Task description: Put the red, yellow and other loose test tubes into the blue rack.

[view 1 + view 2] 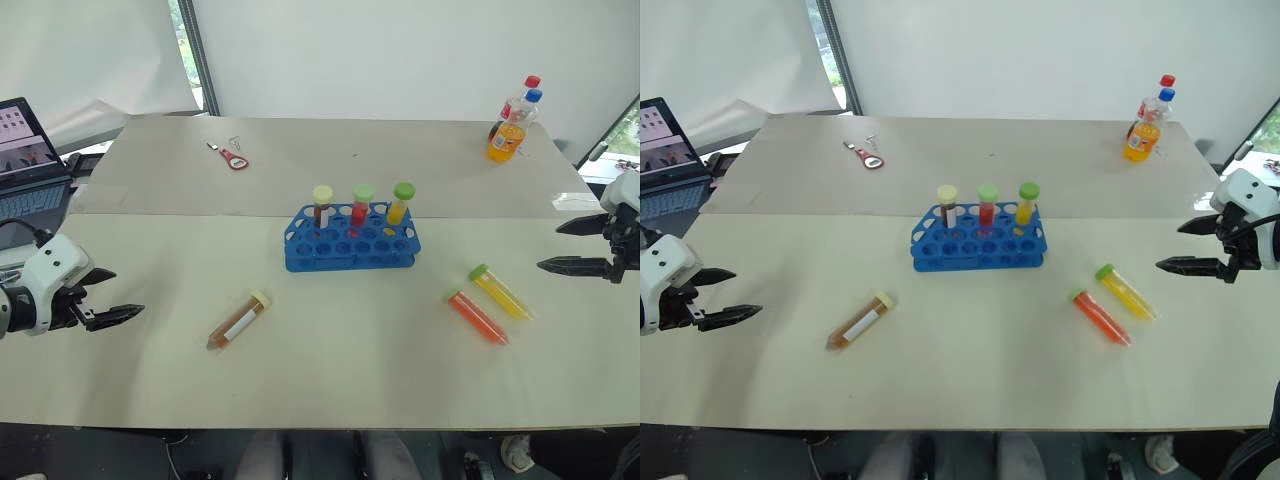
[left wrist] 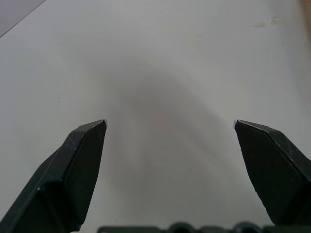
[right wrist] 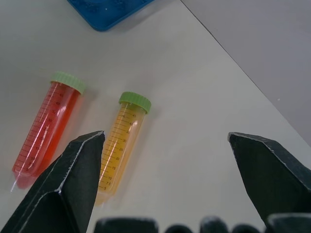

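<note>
Both sets of jaws stand spread wide with nothing between them. The right gripper (image 1: 572, 246) hangs at the right edge of the table (image 1: 330, 380), its black fingers pointing inward toward the middle; its wrist view looks down past the fingers onto two tubes lying side by side. The left gripper (image 1: 112, 317) hovers over bare tabletop near the left edge, and between its fingers there is only plain surface.

Nearest the right gripper lie the yellow tube (image 1: 501, 292) and the red tube (image 1: 478, 317), both green-capped, parallel and just beside each other without clearly touching, caps toward the rack. Nearest the left gripper, though still apart from it, lies the brown tube (image 1: 239, 320) with a pale cap and a white label, slanted on the table.

Between the two groups, in the middle, stands the blue rack (image 1: 351, 249). Three tubes stand upright in its back row: one with a pale yellow cap (image 1: 322, 194), and two with green caps, one (image 1: 363, 192) holding red liquid and one (image 1: 403, 190) holding yellow. The other holes look free.

So I judge the job about half done: three tubes seated, three loose and not yet grasped. The yellow or red one seems the likely next pick for the right arm, the brown one for the left

Farther back sit a soda bottle (image 1: 508, 132), a red-handled tool (image 1: 231, 157) and a laptop (image 1: 28, 165), none of them part of the task
</note>
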`<state>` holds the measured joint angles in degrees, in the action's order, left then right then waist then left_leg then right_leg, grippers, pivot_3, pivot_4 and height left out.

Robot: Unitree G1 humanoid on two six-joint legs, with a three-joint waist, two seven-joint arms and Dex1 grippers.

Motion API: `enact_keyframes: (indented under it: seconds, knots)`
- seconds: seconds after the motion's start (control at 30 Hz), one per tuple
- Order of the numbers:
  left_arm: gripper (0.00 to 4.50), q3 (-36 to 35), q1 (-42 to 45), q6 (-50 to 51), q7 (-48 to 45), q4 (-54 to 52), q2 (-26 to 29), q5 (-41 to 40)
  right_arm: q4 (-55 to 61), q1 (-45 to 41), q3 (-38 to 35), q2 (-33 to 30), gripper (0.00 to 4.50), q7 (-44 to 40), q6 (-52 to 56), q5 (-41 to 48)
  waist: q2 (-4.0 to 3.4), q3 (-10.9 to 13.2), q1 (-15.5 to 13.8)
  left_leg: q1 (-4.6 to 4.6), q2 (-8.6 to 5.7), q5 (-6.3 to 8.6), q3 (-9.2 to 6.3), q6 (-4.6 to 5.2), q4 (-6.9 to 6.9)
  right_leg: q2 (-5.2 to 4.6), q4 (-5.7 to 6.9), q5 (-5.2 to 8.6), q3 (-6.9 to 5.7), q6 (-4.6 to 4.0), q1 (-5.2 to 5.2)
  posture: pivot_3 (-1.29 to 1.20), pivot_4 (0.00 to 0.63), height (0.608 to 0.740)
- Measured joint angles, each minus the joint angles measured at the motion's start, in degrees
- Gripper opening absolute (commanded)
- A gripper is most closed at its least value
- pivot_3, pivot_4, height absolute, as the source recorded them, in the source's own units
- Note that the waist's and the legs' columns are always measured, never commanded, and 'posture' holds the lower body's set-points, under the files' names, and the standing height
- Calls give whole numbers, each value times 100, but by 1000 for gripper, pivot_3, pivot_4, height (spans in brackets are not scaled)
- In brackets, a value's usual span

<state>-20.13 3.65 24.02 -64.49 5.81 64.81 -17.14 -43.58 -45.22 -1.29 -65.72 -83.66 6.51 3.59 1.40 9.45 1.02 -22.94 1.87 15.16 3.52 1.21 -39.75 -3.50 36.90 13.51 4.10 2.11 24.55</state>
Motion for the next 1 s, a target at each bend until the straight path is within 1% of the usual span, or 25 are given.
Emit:
enact_keyframes:
  seconds: [0.23,0.37,0.43,0.5,0.63,0.77,0.87,1.0]
  knots:
    - [4457,-123,-136,-32,-121,-3,-12,-98,-37,0,0,0,4500,6,-18,-1,0,0,2,0,1,0,1,0,0,0,0,0,0,0,2,0,150,733]
    - [4457,-145,-53,-141,-76,80,-19,-99,-61,1,-9,1,4500,41,-51,0,0,0,-6,0,0,0,1,0,-1,0,2,0,0,0,2,0,150,733]
    - [4457,-144,58,-92,-63,-72,-85,-171,-78,1,-26,23,4500,133,-62,-1,0,0,-12,-1,0,0,1,0,-1,-1,1,0,0,0,1,0,150,733]
    - [4457,-104,235,110,-46,-561,-264,-445,-32,-2,-26,132,4500,217,6,0,1,0,-20,-3,1,0,0,0,-5,-2,3,0,0,0,0,0,150,733]
    - [4457,232,618,640,13,-1794,-514,-1040,418,-37,173,373,4500,332,676,-62,-1,0,-16,-5,-3,0,-3,0,-7,-1,7,-1,2,1,1,0,150,733]
    - [4457,619,804,1039,117,-2642,-697,-1456,784,-257,632,420,4500,620,1473,-472,-3,-1,3,-7,-2,0,-5,0,-5,4,8,0,2,0,7,0,150,733]
    - [4457,910,1043,1266,147,-3240,-863,-1817,800,-643,1148,569,4500,600,2413,-806,-2,-1,10,-10,-4,0,-5,-1,-8,5,7,-1,3,0,7,0,150,733]
    - [4457,1082,1249,1351,112,-3796,-931,-2194,729,-866,1669,852,4500,416,3046,-1073,-2,-1,1,-11,-8,0,-9,0,-7,6,4,-1,3,0,6,0,150,733]
